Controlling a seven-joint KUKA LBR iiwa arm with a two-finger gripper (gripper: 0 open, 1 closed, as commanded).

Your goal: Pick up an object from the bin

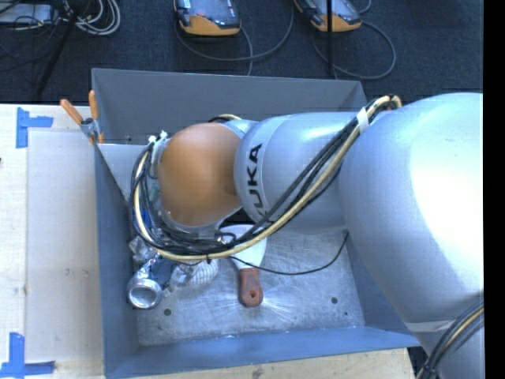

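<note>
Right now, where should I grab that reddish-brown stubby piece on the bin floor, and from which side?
Probably across the narrow middle of the reddish-brown piece, coming straight down. It lies flat, with bare bin floor along both long sides; its far end meets a white object.

Silver arm (pixel 426 212), orange cover (pixel 197 176), blk/yel cables (pixel 341 147).

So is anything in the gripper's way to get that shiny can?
Hard to tell: the arm's orange cover and cables hang by the can and hide what's just above it. A small heap sits right beside the can. The brown handle lies apart, farther right.
</note>
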